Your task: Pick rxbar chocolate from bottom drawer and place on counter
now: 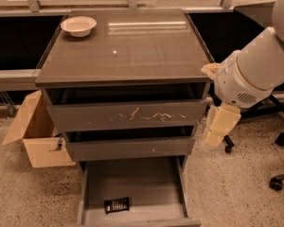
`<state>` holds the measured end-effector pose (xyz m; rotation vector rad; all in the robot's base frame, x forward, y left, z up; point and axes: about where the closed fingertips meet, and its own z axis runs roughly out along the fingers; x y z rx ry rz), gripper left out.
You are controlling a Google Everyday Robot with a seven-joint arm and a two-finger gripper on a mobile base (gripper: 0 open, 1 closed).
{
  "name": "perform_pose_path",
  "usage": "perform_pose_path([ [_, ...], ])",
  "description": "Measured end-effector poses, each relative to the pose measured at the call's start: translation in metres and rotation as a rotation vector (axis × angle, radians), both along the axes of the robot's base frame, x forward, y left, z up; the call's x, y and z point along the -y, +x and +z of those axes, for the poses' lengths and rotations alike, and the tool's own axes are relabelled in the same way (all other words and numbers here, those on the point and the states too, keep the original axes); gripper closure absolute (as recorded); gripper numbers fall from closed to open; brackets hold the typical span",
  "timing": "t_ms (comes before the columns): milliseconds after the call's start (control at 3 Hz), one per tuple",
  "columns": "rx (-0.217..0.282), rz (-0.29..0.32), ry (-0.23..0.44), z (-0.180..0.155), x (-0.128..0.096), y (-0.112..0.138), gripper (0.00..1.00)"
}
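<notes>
The gripper (220,125), fully open, hangs above and right of the open bottom drawer (137,181), whose front holds the rxbar chocolate (116,205); a descent could clip the middle drawer (128,148) overhanging it.

white bowl (78,25), cardboard box (35,141), chair base (276,182)

No legible text, brand or number anywhere; rxbar chocolate (116,205), lower centre of frame in the bottom drawer (132,179), has white lettering lines on its black wrapper, too small to read; cardboard box (38,138) at left: small dark mark, illegible; gripper (212,138), right of centre beside the drawer fronts, shows no markings.
</notes>
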<state>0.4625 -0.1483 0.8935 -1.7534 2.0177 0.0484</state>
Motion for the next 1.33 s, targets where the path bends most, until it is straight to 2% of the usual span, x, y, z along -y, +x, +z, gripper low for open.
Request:
perform_pose_path([
  [333,-0.001,0.000,0.000,0.000,0.000,0.000,0.00],
  [667,-0.067,0.083,0.029,-0.065,-0.027,-0.002,0.00],
  [1000,-0.098,0.167,0.064,-0.115,-0.052,-0.004,0.00],
  [1333,-0.122,0.256,0.177,-0.177,-0.087,-0.007,0.00],
])
